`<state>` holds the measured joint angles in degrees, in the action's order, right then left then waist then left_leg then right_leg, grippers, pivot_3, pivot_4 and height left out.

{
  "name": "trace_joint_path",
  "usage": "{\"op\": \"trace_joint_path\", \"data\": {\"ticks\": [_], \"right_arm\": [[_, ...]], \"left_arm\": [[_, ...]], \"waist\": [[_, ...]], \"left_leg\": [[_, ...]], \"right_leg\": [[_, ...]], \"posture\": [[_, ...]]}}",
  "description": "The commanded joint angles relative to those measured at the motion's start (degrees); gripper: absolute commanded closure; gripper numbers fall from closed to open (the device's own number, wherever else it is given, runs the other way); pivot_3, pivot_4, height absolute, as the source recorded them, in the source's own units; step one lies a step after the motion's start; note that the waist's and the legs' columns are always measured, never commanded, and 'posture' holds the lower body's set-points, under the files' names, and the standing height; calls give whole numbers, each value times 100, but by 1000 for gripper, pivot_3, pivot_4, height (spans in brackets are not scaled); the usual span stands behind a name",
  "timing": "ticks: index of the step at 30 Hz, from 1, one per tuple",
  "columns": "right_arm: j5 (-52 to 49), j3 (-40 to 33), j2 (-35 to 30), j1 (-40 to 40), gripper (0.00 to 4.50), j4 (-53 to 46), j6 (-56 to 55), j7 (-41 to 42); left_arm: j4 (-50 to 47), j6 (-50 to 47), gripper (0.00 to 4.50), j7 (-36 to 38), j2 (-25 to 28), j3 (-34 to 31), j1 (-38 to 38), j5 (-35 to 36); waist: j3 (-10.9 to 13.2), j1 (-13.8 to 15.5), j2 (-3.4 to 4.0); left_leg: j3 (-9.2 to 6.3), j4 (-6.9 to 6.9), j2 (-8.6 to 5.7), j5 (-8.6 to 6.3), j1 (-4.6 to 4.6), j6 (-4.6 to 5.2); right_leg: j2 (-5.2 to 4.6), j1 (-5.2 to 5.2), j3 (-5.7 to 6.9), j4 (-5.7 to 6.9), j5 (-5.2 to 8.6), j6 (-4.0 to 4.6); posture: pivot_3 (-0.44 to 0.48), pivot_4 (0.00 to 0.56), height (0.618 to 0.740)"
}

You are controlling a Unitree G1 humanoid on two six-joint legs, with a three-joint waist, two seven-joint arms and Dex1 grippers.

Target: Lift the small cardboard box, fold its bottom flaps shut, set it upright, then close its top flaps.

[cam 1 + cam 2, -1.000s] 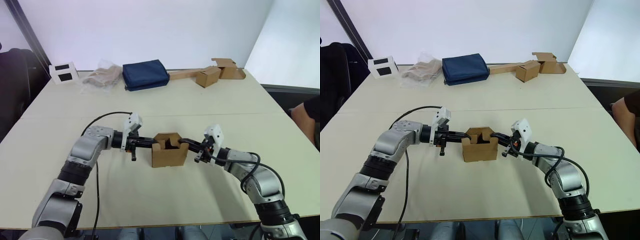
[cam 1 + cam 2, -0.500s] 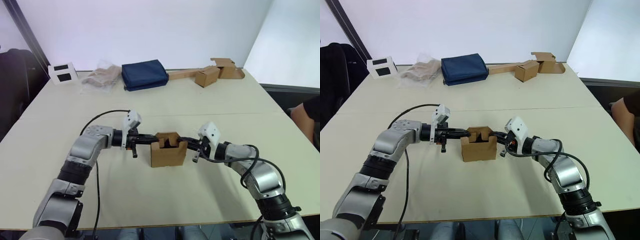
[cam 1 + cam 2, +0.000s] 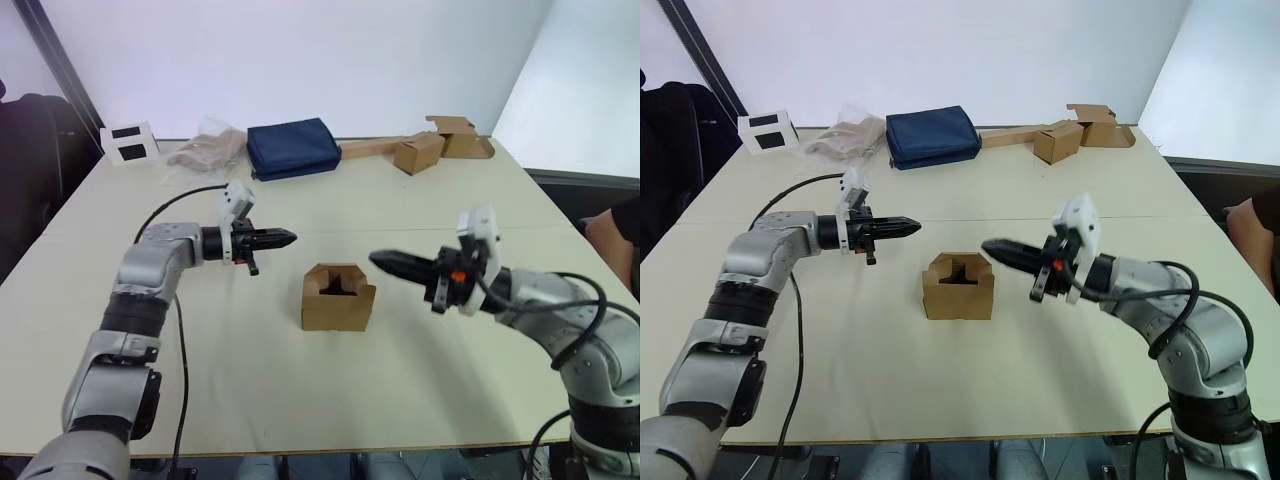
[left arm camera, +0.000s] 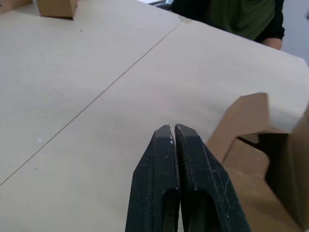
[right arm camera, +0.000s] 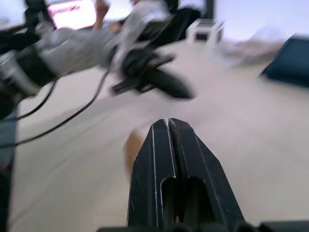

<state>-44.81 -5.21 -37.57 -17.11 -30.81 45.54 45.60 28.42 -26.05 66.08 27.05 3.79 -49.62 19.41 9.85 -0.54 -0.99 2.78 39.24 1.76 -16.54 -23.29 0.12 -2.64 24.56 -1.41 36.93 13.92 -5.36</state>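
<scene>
The small cardboard box (image 3: 338, 297) sits on the table (image 3: 300, 390) between my grippers, top flaps up. My left gripper (image 3: 290, 238) and right gripper (image 3: 374, 258) hover clear of it, fingers pressed together, holding nothing.

i see the small cardboard box (image 3: 338, 296) upright on the table (image 3: 300, 390), top flaps open, between my left gripper (image 3: 288, 238) and right gripper (image 3: 376, 260), touching neither.
</scene>
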Motion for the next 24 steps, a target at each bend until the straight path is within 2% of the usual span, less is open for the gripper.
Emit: {"op": "trace_joint_path", "data": {"ticks": [1,6,11,18,24], "right_arm": [[357,473,196,133,4500,-11,-406,23],[697,946,438,187,4500,289,-700,68],[948,1207,621,-28,4500,563,-852,88],[1171,1325,847,-232,4500,941,-1017,92],[1818,1663,920,-347,4500,1542,-1415,99]], "left_arm": [[723,788,4408,182,-345,247,-287,-342],[1709,1196,4408,491,-667,260,-484,-482],[2197,1476,4408,752,-837,252,-609,-565],[2313,1483,4408,945,-931,222,-639,-621],[2139,1298,4408,1146,-918,215,-549,-570]], "waist": [[0,-4,0],[0,-41,-1],[0,-15,-1],[0,-10,-1],[0,-21,-1]], "left_leg": [[3,1,-1,0,0,0],[4,2,-1,0,-1,1],[1,2,1,0,-3,0],[0,2,0,0,-6,0],[1,2,0,0,-5,0]], "right_leg": [[0,0,-2,-1,0,0],[5,4,-3,0,0,-1],[7,8,-1,5,0,0],[4,8,0,2,0,-1],[4,7,0,4,0,-1]], "posture": [[0,150,740],[0,150,740],[0,150,740],[0,150,740],[0,150,740]]}}
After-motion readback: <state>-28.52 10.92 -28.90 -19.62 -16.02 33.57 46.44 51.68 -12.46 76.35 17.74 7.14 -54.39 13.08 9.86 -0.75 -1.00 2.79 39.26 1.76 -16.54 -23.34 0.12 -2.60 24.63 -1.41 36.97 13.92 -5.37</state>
